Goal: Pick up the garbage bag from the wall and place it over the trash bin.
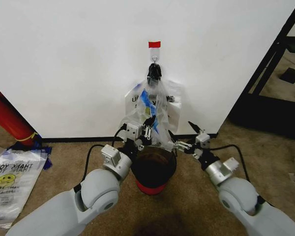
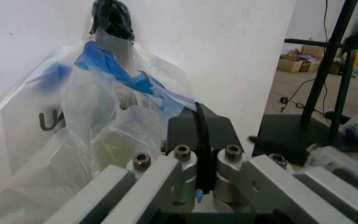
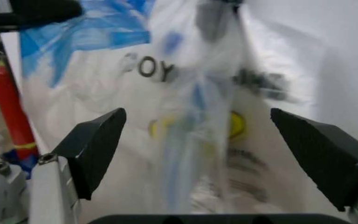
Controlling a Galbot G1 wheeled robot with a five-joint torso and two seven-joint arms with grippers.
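Garbage bag first: the thin clear crinkly plastic garbage bag (image 1: pixel 155 110) with blue strips, black lettering and a yellow smiley hangs in a bunch from a black clip (image 1: pixel 154 72) on the plain white wall (image 1: pixel 78 59), under a small red tape tab (image 1: pixel 154 44). Its lower edge sits right above the small round black wire-mesh trash bin (image 1: pixel 154 167) with a red base, which stands on the carpet against the wall.

The step in hand looks like getting a hold on the bag so it can come off the clip. The left gripper (image 1: pixel 146 129) is pressed into the plastic at the bag's lower left. In the left wrist view its fingers (image 2: pixel 202 140) look clenched together with a bit of blue film at the seam, so I'd say it has pinched a layer. The right gripper (image 1: pixel 189 137) sits just right of the bag, jaws spread wide with the bag between them and nothing gripped. I'd close it on one layer near the rim, then pull down gently so the film doesn't tear.

Hard to make out: how many bags are bunched under that clip, and whether the left pinch caught one layer or several. The metal hook (image 1: pixel 154 60) is tiny. The bin's inside is dark.
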